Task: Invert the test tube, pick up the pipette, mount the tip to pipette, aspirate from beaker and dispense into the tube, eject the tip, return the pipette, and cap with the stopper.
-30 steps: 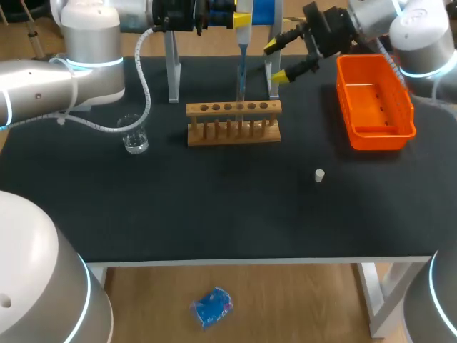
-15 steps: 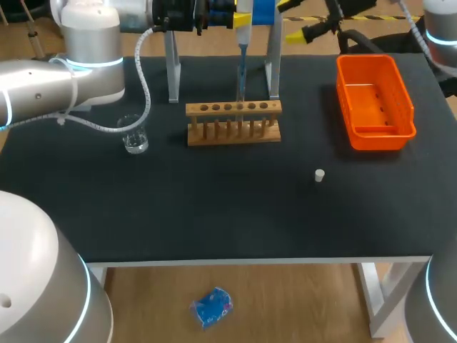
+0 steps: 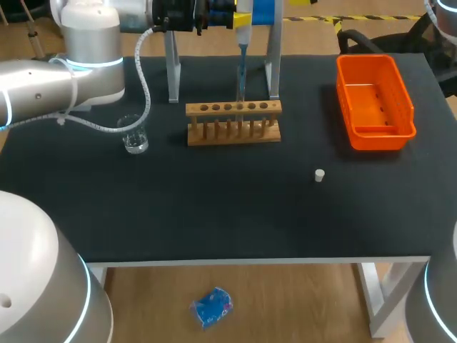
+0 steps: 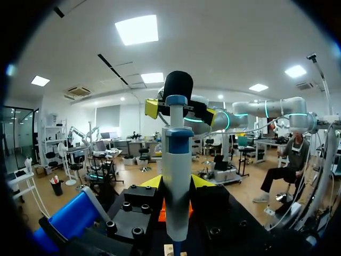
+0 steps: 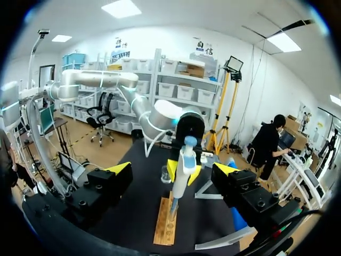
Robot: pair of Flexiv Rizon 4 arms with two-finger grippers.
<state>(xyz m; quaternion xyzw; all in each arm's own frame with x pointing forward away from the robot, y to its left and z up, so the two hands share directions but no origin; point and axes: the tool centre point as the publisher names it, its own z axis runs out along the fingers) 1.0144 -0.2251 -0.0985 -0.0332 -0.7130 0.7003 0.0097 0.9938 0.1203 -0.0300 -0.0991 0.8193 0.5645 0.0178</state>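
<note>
Seemingly we are at the dispensing step: our left gripper (image 4: 177, 182) clamps the pipette (image 3: 241, 64) at upper centre over the rack (image 3: 233, 121), our right gripper (image 5: 172, 173) gapes empty, and tip ejection, pipette return and capping with the stopper (image 3: 319, 175), right of centre, are left.

In the head view your pipette (image 3: 242, 43) runs off the upper edge, and the left pincer (image 3: 227, 14) clasping it shows only in part. The right arm (image 3: 446, 18) is cut to a sliver at the corner. A test tube can be made out standing in the rack (image 3: 233, 121). In the left wrist view the pipette's body covers only a small part of the fingers (image 4: 151, 182).
</note>
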